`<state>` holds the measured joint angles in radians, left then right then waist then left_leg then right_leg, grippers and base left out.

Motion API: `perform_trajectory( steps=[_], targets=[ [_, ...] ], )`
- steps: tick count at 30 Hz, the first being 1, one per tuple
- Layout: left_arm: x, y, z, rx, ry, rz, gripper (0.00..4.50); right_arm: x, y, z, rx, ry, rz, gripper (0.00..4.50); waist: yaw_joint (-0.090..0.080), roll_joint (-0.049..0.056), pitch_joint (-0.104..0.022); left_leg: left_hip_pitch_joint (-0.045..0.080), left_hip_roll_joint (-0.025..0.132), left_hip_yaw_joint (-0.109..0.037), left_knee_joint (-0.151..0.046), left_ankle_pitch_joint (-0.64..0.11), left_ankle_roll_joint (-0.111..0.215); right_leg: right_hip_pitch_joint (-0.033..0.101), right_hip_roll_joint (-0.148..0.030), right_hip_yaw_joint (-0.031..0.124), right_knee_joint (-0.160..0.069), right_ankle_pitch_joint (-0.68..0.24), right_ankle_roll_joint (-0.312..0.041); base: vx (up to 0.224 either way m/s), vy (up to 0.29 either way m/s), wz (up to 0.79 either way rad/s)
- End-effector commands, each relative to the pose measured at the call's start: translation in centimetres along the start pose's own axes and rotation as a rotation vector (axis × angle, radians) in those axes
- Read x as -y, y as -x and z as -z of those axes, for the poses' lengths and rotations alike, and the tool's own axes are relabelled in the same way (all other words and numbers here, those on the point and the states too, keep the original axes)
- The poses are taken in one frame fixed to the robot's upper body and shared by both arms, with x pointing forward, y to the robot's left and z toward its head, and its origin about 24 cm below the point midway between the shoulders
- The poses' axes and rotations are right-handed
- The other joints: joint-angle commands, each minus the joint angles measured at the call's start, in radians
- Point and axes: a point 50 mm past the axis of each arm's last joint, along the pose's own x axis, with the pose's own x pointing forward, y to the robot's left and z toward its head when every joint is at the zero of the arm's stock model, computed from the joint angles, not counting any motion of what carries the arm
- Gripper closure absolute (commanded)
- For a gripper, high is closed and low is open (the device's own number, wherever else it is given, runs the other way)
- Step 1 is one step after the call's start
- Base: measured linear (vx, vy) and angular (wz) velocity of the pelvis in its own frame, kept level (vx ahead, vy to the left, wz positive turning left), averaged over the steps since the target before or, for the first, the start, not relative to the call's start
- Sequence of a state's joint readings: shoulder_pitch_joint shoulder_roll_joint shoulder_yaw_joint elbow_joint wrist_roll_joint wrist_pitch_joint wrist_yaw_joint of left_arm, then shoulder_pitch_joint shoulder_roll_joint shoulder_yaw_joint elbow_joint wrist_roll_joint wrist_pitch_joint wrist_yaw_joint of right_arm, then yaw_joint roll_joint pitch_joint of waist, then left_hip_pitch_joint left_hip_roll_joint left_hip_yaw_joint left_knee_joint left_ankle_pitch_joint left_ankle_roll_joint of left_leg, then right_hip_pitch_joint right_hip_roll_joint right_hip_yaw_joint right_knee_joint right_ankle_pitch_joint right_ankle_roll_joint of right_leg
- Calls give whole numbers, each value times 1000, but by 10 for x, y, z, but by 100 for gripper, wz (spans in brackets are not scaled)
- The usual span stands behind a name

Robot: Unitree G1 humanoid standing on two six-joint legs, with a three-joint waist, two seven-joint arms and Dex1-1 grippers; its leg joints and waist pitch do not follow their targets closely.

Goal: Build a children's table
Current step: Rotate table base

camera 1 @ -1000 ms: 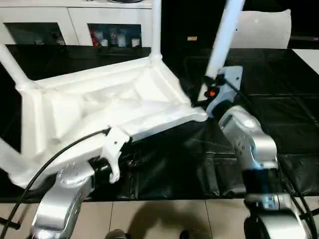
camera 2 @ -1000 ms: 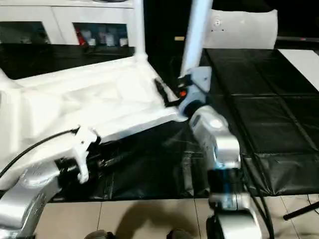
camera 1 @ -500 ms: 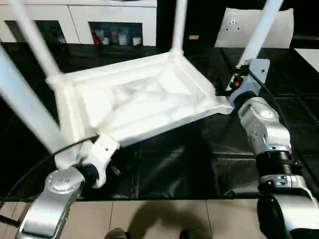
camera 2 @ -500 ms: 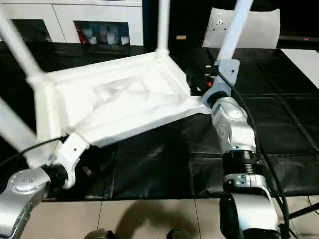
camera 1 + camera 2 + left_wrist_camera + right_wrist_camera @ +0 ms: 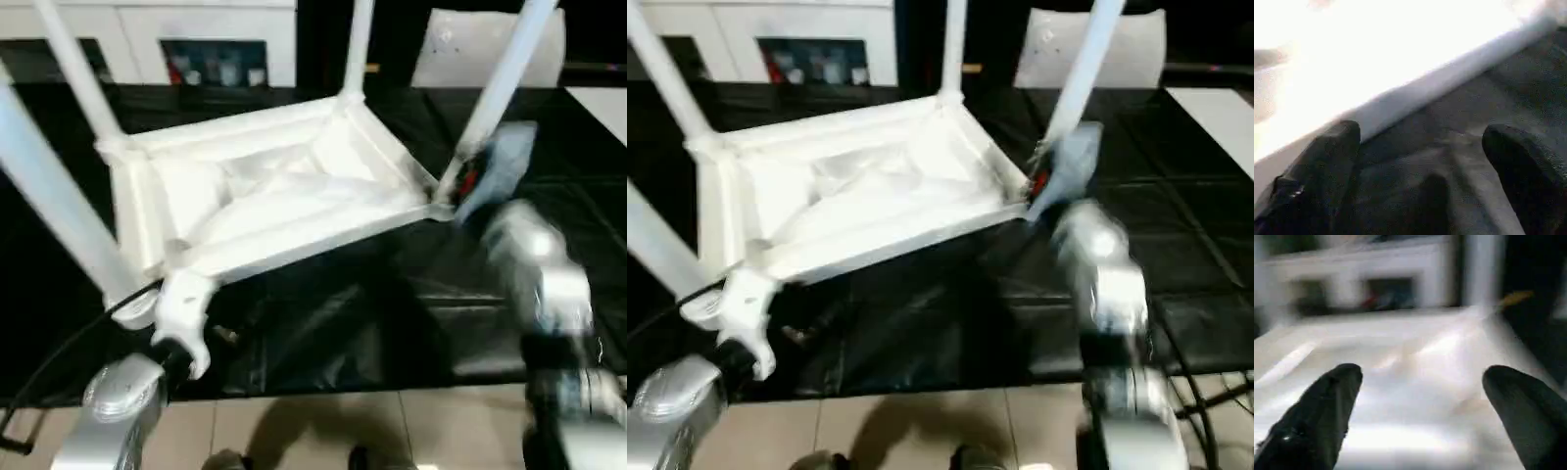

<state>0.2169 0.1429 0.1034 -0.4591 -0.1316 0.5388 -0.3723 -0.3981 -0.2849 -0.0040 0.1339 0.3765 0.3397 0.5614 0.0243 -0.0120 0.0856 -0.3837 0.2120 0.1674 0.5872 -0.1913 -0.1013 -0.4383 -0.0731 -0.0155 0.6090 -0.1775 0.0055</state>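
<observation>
The children's table lies upside down on the black cover, its ribbed tabletop (image 5: 274, 206) facing up. White legs rise from its corners: one near left (image 5: 54, 206), one far left (image 5: 73, 69), one at the back (image 5: 358, 44), one at the right (image 5: 500, 78). My left gripper (image 5: 1422, 134) is open just short of the tabletop's near edge (image 5: 1415, 83), with only black cover between its fingers. My right gripper (image 5: 1422, 373) is open at the right corner and faces the underside (image 5: 1415, 362). It holds nothing. The right arm (image 5: 534, 274) is blurred.
A white cabinet with glass doors (image 5: 216, 49) stands behind the work surface. A flat white sheet (image 5: 460, 49) leans at the back right. The black cover (image 5: 392, 323) ends at the front edge, with tiled floor (image 5: 323, 431) below it.
The view has shifted. My left arm has moved left, closer to the tabletop's near corner. The right arm is now blurred beside the right leg.
</observation>
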Motion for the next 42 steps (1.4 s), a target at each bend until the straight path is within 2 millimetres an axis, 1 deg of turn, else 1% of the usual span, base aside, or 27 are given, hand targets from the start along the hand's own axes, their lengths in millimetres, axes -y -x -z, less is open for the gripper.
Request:
perform_trajectory(
  steps=[1,2,4,5,6,7,8,9,11,12,14,15,16,18,20,24,25,27,28,29,30,33,34,35,37,40,42],
  targets=[
    [-6,12,-5,62,8,-68,3,-19,4,-7,-8,15,-155,0,2,-5,-51,-3,1,13,-66,-180,83,64,-13,15,-80,-170,-135,0,0,0],
    [-6,22,-1,83,17,-83,3,-31,13,0,-43,8,-236,0,2,-7,-43,-1,3,13,-71,-237,82,56,-13,15,-91,-266,-116,0,0,0],
    [-6,26,1,89,15,-90,3,-36,17,2,-60,3,-270,0,3,-3,-40,3,6,13,-75,-272,72,48,-14,17,-96,-327,-99,0,0,0],
    [-6,26,1,89,15,-90,3,-36,17,2,-60,3,-270,0,3,-5,-36,4,5,12,-76,-307,64,41,-12,17,-103,-390,-77,0,0,0],
    [-8,34,7,88,38,-119,3,-44,24,8,-92,5,-318,0,2,-5,-34,5,3,9,-78,-331,53,37,-13,17,-107,-443,-57,0,0,0],
    [-9,37,8,89,48,-133,3,-46,25,11,-103,5,-329,0,4,-1,-32,6,5,7,-79,-345,48,36,-14,17,-111,-466,-47,0,0,0],
    [-10,40,11,87,59,-162,3,-51,28,14,-117,-1,-347,0,2,-8,-31,5,3,6,-80,-364,36,32,-13,18,-115,-495,-27,0,0,0],
    [-12,43,11,107,69,-208,3,-58,30,18,-130,-14,-372,0,4,-7,-33,6,4,5,-80,-364,33,32,-13,18,-115,-495,-23,0,0,0],
    [-16,45,10,139,43,-276,3,-66,31,21,-139,-28,-409,0,3,-7,-37,4,8,3,-82,-340,32,36,-12,20,-112,-424,-33,0,0,0],
    [-20,46,9,160,43,-316,3,-70,30,22,-145,-29,-419,0,3,-3,-40,3,9,2,-82,-332,34,38,-12,20,-108,-380,-45,0,0,0],
    [-23,48,9,180,50,-356,3,-73,31,23,-156,-31,-427,0,2,-5,-39,1,8,3,-82,-325,35,40,-11,19,-106,-337,-60,0,0,0],
    [-25,48,8,188,45,-367,3,-73,31,23,-157,-31,-428,0,2,-8,-37,0,7,3,-83,-322,37,40,-12,20,-104,-328,-62,0,0,0],
    [-28,49,8,201,37,-386,3,-74,30,23,-159,-31,-431,0,4,-1,-39,1,6,2,-82,-319,37,41,-12,20,-104,-322,-63,0,0,0],
    [-41,52,5,259,5,-449,3,-79,30,22,-168,-27,-442,0,3,-7,-39,2,5,5,-80,-306,43,42,-11,21,-103,-300,-64,0,0,0],
    [-43,52,4,274,-2,-448,3,-79,30,21,-169,-27,-443,0,5,-5,-40,3,5,4,-80,-300,42,42,-13,21,-101,-292,-68,0,0,0],
    [-57,45,-4,316,-21,-460,3,-81,31,25,-188,-17,-447,0,8,-1,-40,7,4,4,-80,-297,31,41,-13,22,-98,-283,-72,0,0,0],
    [-61,43,-6,324,-23,-463,3,-81,32,25,-192,-13,-448,0,7,2,-42,8,5,3,-80,-295,25,42,-13,22,-96,-269,-76,0,0,0],
    [-66,38,-13,340,-32,-439,3,-81,31,26,-196,-11,-448,0,8,2,-46,10,4,4,-77,-279,24,43,-13,22,-90,-234,-87,0,0,0],
    [-68,30,-22,367,-32,-382,3,-83,32,25,-196,-19,-461,0,8,2,-46,8,4,4,-77,-268,23,46,-14,22,-87,-212,-98,0,0,0],
    [-69,26,-26,383,-28,-350,3,-84,32,25,-198,-22,-470,0,9,2,-47,10,3,5,-76,-265,24,45,-14,22,-87,-210,-101,0,0,0],
    [-69,26,-26,383,-28,-350,3,-84,32,25,-198,-22,-470,0,9,4,-49,11,3,5,-75,-253,25,46,-14,22,-83,-192,-111,0,0,0],
    [-71,18,-34,407,-16,-280,3,-84,32,26,-206,-21,-475,0,9,3,-49,10,2,6,-73,-234,28,49,-16,22,-80,-170,-125,0,0,0],
    [-70,12,-38,398,-23,-214,3,-83,31,28,-215,-17,-462,0,9,2,-51,11,2,7,-73,-231,29,50,-16,22,-79,-170,-126,0,0,0],
    [-65,3,-41,363,-13,-88,3,-79,27,32,-233,-5,-405,0,9,0,-51,12,2,7,-72,-221,30,49,-15,22,-78,-165,-128,0,0,0],
    [-59,-7,-44,329,4,59,3,-70,20,36,-251,18,-297,0,8,4,-52,15,-3,8,-72,-220,13,45,-15,22,-75,-195,-135,0,0,0],
    [-52,-13,-49,313,25,184,3,-58,13,40,-262,52,-170,0,9,9,-51,20,-2,11,-73,-225,-10,40,-15,23,-74,-197,-149,0,0,0],
    [-45,-15,-49,271,67,293,3,-50,8,43,-270,75,-80,0,12,9,-54,21,-2,12,-72,-216,-17,44,-15,22,-67,-156,-155,0,0,0]
  ],
)
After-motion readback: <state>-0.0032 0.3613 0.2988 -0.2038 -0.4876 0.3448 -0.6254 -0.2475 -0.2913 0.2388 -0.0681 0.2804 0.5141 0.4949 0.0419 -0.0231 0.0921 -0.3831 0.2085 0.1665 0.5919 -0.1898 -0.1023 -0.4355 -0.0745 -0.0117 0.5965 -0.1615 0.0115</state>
